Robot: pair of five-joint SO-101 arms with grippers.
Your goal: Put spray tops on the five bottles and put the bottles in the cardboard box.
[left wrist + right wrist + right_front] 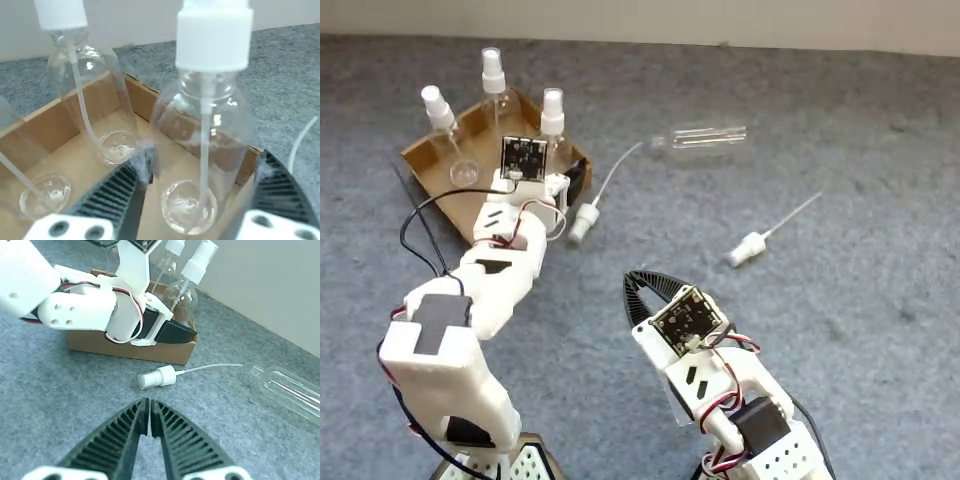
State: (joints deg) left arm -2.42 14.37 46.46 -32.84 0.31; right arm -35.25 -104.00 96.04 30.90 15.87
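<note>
Closest to me, the right end effector (149, 405) sits low over the grey bench (840, 330) with its ribbed fingers pressed together and nothing between them. Just past it lies a loose spray top (157, 377), its thin tube trailing away along the bench. A 2nd loose spray top (748, 248) lies well apart, off to the right.

Farther on, the left end effector (205, 160) is down inside the cardboard box (50, 125). Its fingers are spread wide on either side of a capped bottle (205, 115) that stands upright on the box floor. A sliver of box rim shows between the bottle and 1 finger, so I'd judge it loosely flanked, not clamped. 2 more capped bottles (493, 90) (445, 135) stand upright in the box behind it. Farthest out, an uncapped bottle (705, 137) lies on its side on the bench.

This looks like the end of boxing bottle 3. The next move, I'd guess, calls for the left arm to lift straight up so it doesn't tip the 3 standing bottles. Then 1 arm must steady the lying bottle while the other threads a tube into its narrow neck, which is fiddly because the tube flexes.
</note>
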